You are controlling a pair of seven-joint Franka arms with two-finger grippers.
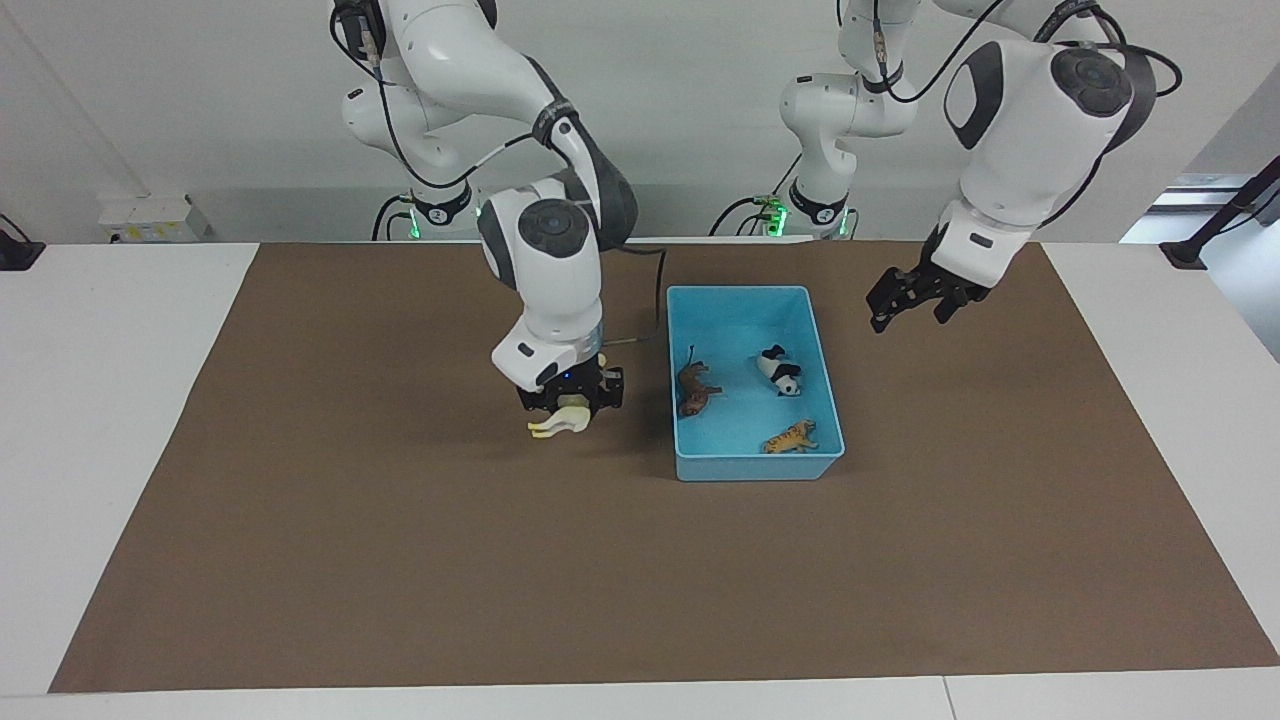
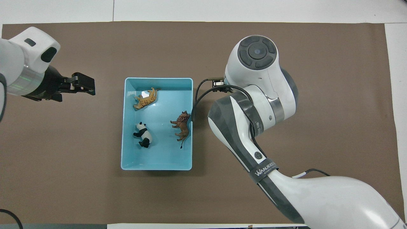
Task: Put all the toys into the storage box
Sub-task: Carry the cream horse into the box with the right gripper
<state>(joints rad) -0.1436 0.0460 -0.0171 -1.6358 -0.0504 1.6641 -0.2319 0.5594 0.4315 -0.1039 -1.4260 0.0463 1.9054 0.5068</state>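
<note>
The light blue storage box (image 1: 740, 291) (image 2: 159, 79) stands on the brown mat. In it lie the brown animal (image 1: 696, 388) (image 2: 181, 126), the black-and-white panda (image 1: 780, 372) (image 2: 143, 135) and the orange tiger (image 1: 791, 438) (image 2: 145, 98). My right gripper (image 1: 572, 402) is shut on the cream-white animal (image 1: 556, 421) and holds it above the mat beside the box, toward the right arm's end. The overhead view hides this toy under the right arm. My left gripper (image 1: 908, 302) (image 2: 84, 85) is open and empty, raised over the mat beside the box, toward the left arm's end.
The brown mat (image 1: 640, 560) covers most of the white table (image 1: 110, 400). A black cable (image 2: 198, 95) loops from the right wrist close to the box's wall.
</note>
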